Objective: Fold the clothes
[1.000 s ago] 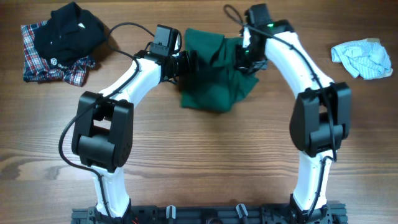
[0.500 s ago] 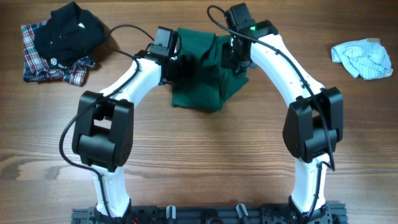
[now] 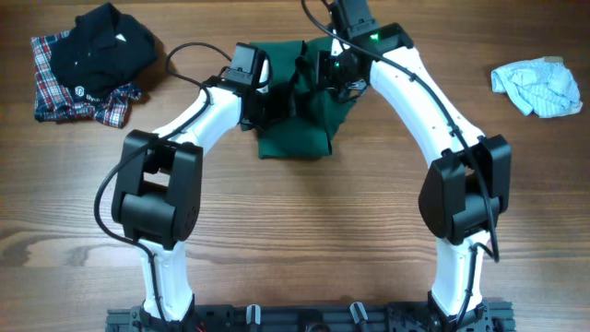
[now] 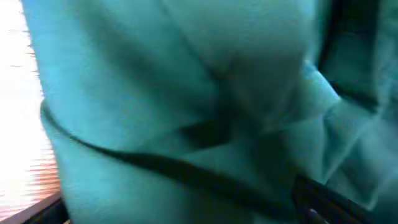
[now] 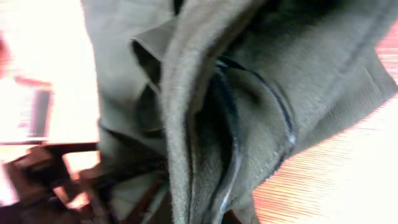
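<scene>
The clothes (image 3: 300,134) are one dark green garment, bunched at the far middle of the table between my two arms. My right gripper (image 3: 328,77) is shut on a raised fold at its far right side. In the right wrist view the fabric (image 5: 205,118) and its hem run down into the jaws. My left gripper (image 3: 275,103) stands open over the garment's left part. Green cloth (image 4: 155,87) fills the blurred left wrist view, with a dark fold line crossing it.
At the far left corner lies a black shirt with a red-blue plaid shirt (image 3: 88,60). A small pale blue-white cloth (image 3: 537,88) rests at the far right. The near half of the wooden table (image 3: 295,240) is bare.
My right gripper has moved left and toward the far edge, pulling the garment's right side over with it. The whole bunch has shifted left. My left gripper has hardly moved.
</scene>
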`<state>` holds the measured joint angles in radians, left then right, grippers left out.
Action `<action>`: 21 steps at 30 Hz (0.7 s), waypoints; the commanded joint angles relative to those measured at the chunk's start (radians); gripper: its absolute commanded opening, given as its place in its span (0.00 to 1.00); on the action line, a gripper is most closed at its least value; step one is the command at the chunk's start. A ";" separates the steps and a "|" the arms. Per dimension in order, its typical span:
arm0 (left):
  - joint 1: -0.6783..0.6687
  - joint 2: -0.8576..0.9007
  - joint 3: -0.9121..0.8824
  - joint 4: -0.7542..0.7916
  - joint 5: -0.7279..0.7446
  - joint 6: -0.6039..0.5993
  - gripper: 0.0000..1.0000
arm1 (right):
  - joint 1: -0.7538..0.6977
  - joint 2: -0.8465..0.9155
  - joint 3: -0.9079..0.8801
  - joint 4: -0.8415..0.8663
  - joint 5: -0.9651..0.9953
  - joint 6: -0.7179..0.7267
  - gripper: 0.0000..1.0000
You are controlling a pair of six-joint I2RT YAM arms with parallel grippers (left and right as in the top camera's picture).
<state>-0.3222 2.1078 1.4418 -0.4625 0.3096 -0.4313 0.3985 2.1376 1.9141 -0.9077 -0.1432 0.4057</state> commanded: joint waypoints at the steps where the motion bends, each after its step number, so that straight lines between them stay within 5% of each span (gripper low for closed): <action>1: -0.050 0.024 -0.006 0.010 0.042 0.013 1.00 | 0.047 -0.037 0.032 0.026 -0.058 0.040 0.06; 21: 0.050 -0.102 -0.005 -0.048 0.042 0.062 1.00 | 0.069 -0.036 0.032 0.054 -0.056 0.050 0.08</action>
<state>-0.2718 2.0552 1.4410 -0.5022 0.3393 -0.3965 0.4606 2.1365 1.9141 -0.8581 -0.1802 0.4454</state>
